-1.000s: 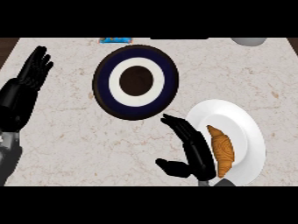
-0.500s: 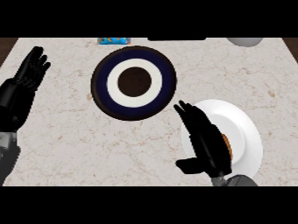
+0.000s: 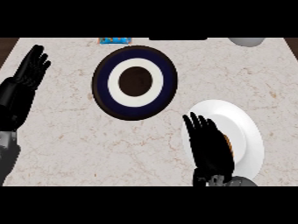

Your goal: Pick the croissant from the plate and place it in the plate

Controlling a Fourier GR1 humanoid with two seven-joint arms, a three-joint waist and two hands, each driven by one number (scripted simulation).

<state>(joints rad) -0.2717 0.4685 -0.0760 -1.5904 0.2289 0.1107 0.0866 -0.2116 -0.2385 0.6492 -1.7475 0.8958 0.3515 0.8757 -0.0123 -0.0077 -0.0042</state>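
Nearest to us, our right robot hand (image 3: 210, 151) lies over the left part of the white plate (image 3: 245, 120), fingers straight and pointing away, curled round nothing. The croissant (image 3: 228, 141) sits on that white plate, almost wholly hidden under the hand. We see only a brown sliver at the hand's right edge, so we cannot tell how it is turned. We judge the step in hand to be the grasp, with the carry not yet begun. To do it well, we should settle the palm over the pastry's middle and bring thumb and fingers in across its body, not its tips. We should then lift straight up until it clears the rim before moving sideways, so the plate is not dragged across the marbled worktop (image 3: 67, 144). At the left edge our left robot hand (image 3: 25, 83) rests open, fingers up, well apart from the work. Further off and to the left of the white plate, near it but not touching, lies the dark blue plate (image 3: 105, 94), with its white ring and brown centre. We take that as the goal and should release low over its middle. At the far edge sit a small blue thing (image 3: 113, 40) and a grey rounded thing (image 3: 245, 41), both partly cut off.
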